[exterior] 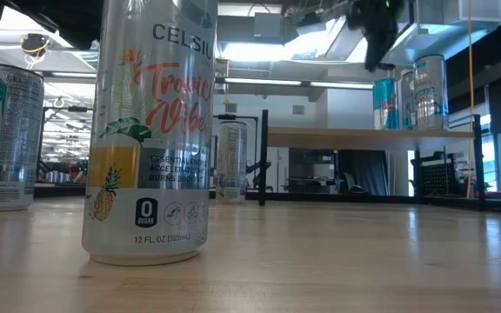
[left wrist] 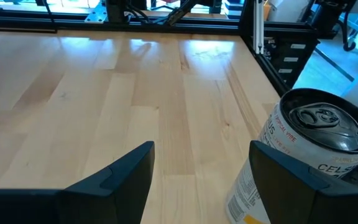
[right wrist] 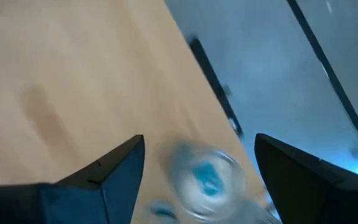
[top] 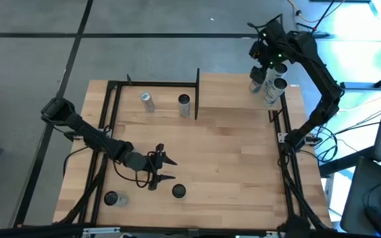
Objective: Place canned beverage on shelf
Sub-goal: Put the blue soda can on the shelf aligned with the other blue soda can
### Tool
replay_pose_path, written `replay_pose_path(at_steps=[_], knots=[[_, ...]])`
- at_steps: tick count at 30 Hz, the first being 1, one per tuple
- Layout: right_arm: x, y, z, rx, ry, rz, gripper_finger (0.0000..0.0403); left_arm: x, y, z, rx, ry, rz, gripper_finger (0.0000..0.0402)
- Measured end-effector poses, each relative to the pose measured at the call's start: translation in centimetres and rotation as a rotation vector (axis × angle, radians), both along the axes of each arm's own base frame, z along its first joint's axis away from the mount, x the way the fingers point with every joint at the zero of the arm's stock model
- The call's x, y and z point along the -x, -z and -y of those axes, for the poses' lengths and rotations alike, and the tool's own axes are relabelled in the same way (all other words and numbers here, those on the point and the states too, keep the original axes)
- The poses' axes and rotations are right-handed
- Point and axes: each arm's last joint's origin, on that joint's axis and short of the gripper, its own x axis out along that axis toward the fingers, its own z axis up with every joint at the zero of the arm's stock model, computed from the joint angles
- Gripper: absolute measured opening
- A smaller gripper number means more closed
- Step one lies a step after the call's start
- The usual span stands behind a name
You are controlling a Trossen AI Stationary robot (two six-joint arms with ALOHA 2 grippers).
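The shelf (top: 233,92) is a raised light-wood board at the table's far right; in the low view (exterior: 368,136) it stands on black posts. Three cans (top: 256,82) (top: 274,91) stand upright on it near its right end. My right gripper (top: 270,61) hovers open above them; its wrist view looks down on a blurred can top (right wrist: 205,179) below the open fingers (right wrist: 120,165). My left gripper (top: 166,169) is open and empty, low over the table's near left. A Celsius can (left wrist: 316,152) stands upright just outside one of its fingers (left wrist: 284,174), not between them.
Two more cans (top: 147,101) (top: 184,104) stand at the table's far left beside the shelf's black post (top: 197,92). Another can (top: 111,198) stands at the near left. A black frame (top: 111,119) runs along the table's edges. Bare wood (top: 230,165) lies in the middle.
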Motion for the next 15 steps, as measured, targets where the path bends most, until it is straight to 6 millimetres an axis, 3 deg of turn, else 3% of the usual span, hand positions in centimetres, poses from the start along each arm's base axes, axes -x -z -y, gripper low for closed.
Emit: replay_pose_path(at_steps=[4,8,12,15], knots=[[-2.0,-2.3,-2.9,-0.015,-0.137,0.175,0.0289,0.0,0.0,-0.1,-0.008,-0.023,0.004,0.0247],[-4.6,-3.0,-6.4,-0.054,-0.306,0.282,0.0289,-0.1,0.0,-0.3,-0.025,-0.068,0.013,0.0247],[-7.3,-1.6,-9.7,-0.069,-0.440,0.249,0.0289,-0.2,-0.1,-0.7,-0.044,-0.128,0.022,0.0247],[-9.5,0.7,-11.7,-0.083,-0.526,0.222,0.0289,-0.3,-0.2,-1.0,-0.064,-0.185,0.033,0.0247]])
